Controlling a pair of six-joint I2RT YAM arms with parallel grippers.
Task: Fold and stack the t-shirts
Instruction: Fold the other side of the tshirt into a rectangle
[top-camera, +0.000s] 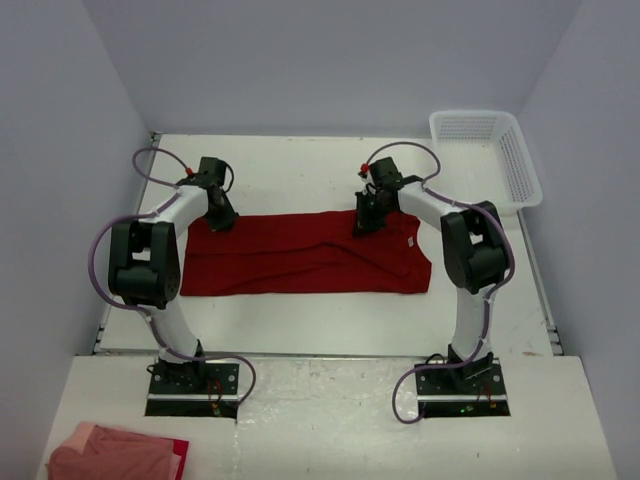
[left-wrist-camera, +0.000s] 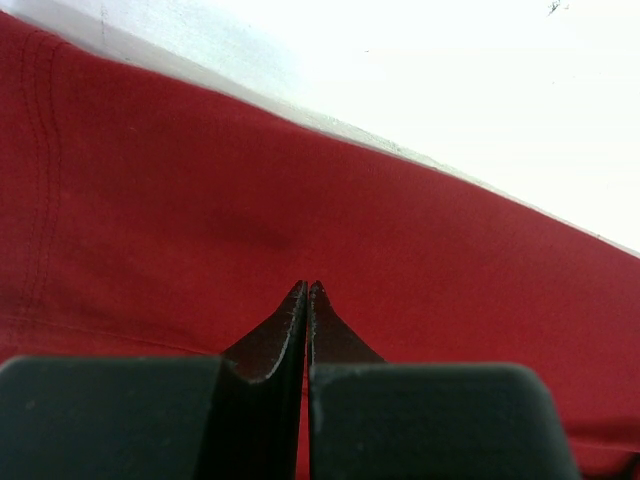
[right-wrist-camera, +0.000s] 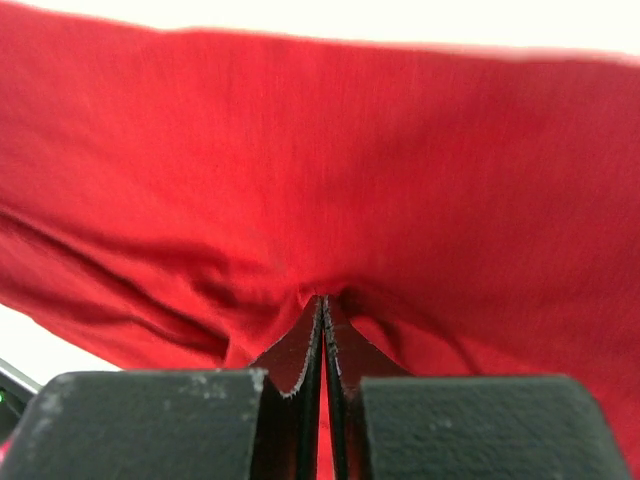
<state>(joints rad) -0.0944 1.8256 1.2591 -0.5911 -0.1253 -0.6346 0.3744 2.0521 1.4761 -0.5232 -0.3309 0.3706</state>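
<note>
A deep red t-shirt (top-camera: 300, 255) lies spread in a long band across the middle of the table. My left gripper (top-camera: 221, 222) stands on the shirt's far left corner. Its jaws are shut with their tips down in the flat red cloth (left-wrist-camera: 150, 200), and a sliver of red shows between them (left-wrist-camera: 307, 288). My right gripper (top-camera: 362, 228) is at the shirt's far edge, right of centre. It is shut (right-wrist-camera: 323, 299) on a pinch of the t-shirt (right-wrist-camera: 420, 180), which puckers around the tips. A small white label (top-camera: 409, 241) shows near the shirt's right end.
A white mesh basket (top-camera: 520, 170) stands at the back right corner of the table. A pinkish cloth (top-camera: 115, 455) lies on the near shelf at the bottom left, beside the left arm's base (top-camera: 195, 380). Grey walls close in the table on three sides.
</note>
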